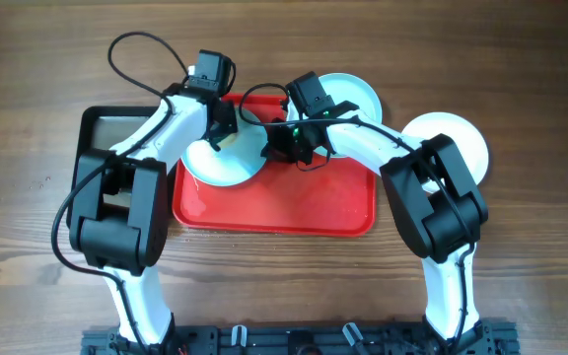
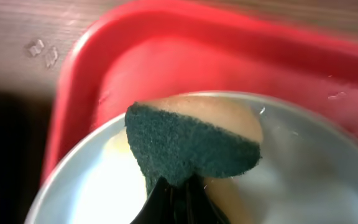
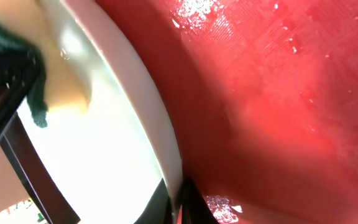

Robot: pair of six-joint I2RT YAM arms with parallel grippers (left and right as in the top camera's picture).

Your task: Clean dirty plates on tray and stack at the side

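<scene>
Step in hand, by judgement: scrubbing one plate while it is steadied on the tray. Outboard of the left pincer, the black tray (image 1: 89,133) stands on the counter (image 1: 28,247) and takes no part. The left pincer (image 2: 178,191) is clamped on the sponge (image 2: 191,146), green scouring face outward with yellow foam behind it. The sponge rests on the turquoise plate (image 1: 227,170) directly below the pincer tip, close to the plate's rim on the side toward a corner of the tray (image 1: 304,212). Apply the scouring face flat, not on its edge, and work in short overlapping strokes from the rim toward the centre. Use moderate pressure, since the plate is likely light and the wet-looking tray surface may offer little grip. The plate's basin lies between the two pincers. The right pincer (image 3: 180,202) is closed on the plate's rim, which passes between its fingers on the side opposite the sponge. A shadow beneath the rim suggests that this edge is raised slightly off the tray, though the tilt cannot be judged. Grip firmly and direct scrub strokes toward this clamp, so the plate is pushed into it rather than pulled out. Beyond the right pincer, the second turquoise plate (image 1: 351,94) sits at the tray's far corner; whether it lies fully inside the rim cannot be told. The cream plate (image 1: 454,143) lies well apart on the counter, off the tray.
</scene>
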